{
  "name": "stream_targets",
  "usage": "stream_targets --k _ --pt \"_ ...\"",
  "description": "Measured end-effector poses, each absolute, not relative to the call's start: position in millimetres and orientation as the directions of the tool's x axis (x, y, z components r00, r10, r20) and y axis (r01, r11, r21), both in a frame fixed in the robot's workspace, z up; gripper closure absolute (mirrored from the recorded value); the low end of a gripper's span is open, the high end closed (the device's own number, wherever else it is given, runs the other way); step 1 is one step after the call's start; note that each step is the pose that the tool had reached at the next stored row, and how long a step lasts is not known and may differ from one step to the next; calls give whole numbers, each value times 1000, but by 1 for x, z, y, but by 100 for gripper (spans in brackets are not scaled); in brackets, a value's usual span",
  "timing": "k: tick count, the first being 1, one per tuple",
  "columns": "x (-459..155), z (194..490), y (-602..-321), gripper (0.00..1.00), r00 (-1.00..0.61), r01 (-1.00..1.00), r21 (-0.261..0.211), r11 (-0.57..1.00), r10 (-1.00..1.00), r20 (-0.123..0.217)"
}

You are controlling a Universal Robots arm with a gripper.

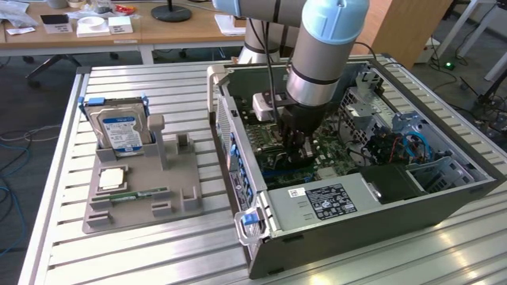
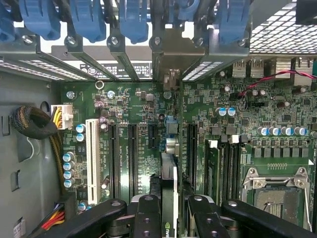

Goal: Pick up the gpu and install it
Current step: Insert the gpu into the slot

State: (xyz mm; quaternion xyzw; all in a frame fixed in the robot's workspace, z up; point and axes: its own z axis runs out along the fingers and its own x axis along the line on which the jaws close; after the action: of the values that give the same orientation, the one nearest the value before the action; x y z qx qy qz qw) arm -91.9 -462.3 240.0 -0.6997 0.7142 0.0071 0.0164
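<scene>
I see my gripper [image 2: 169,210] clamped on the gpu [image 2: 168,186], holding it edge-on inside the open computer case [image 1: 443,196], just above the green motherboard [image 2: 133,124] and its black slots; it seems not seated yet. On the worktop [image 1: 158,249], the grey tray [image 1: 142,202] holds the hard drive [image 1: 120,132] upright and the memory stick [image 1: 139,195] lying flat.

Slatted aluminium worktop [image 1: 158,249] in the near ground, bright with reflected light. Beyond it, at the far side, a wooden desk [image 1: 158,32] strewn with papers and small boxes, a black round lamp base [image 1: 171,13] on it. Grey floor [image 1: 20,196] at the exterior view's left, with loose blue and grey cables.
</scene>
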Motion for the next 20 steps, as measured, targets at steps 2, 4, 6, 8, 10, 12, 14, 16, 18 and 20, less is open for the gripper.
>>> stream_targets --k 2,4,6,8,10,12,14,16,18,20 --pt "-92 240 -462 74 -20 -1000 -13 21 -999 -33" --pt "-92 239 -462 74 -20 -1000 -13 21 -999 -33" --pt "-92 238 -462 74 -20 -1000 -13 21 -999 -33" --pt "-92 238 -462 74 -20 -1000 -13 21 -999 -33" --pt "-92 238 -462 74 -20 -1000 -13 21 -999 -33" --pt "-93 238 -462 74 -20 -1000 -13 21 -999 -33" --pt "-93 238 -462 74 -20 -1000 -13 21 -999 -33" --pt "-93 238 -462 74 -20 -1000 -13 21 -999 -33" --pt "-93 238 -462 74 -20 -1000 -13 21 -999 -33" --pt "-93 238 -462 74 -20 -1000 -13 21 -999 -33"
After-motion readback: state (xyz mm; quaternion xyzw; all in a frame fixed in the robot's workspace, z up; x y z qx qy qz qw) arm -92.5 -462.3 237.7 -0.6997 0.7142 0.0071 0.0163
